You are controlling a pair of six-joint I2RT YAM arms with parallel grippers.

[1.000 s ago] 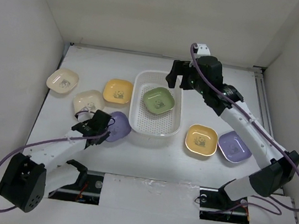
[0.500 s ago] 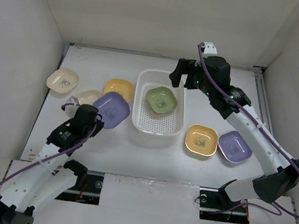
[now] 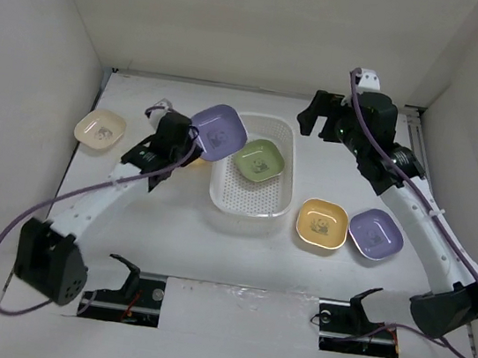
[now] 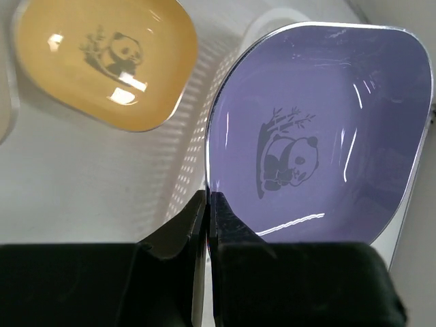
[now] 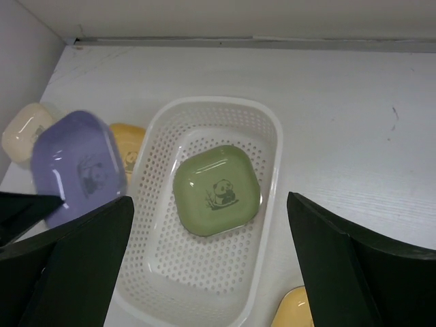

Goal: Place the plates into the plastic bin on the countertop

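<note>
While the left gripper (image 4: 208,208) is clenched on the thin rim of the lavender plate (image 4: 320,150), tilted above the left edge of the plastic bin (image 3: 218,198) at mid-frame, the right gripper (image 3: 317,120) hangs spread and empty. The plate is stiff, light, glossy plastic and probably slippery, so an edge pinch suits it. The left wrist view shows that pinch; the overhead view shows the green plate (image 3: 258,159) lying in the bin.

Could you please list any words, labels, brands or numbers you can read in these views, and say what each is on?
None: no readable words, numbers or brand marks in any view. The lavender plate in the left gripper, the yellow plate near it and the green plate in the bin carry only a panda-and-bamboo picture, no lettering.
</note>
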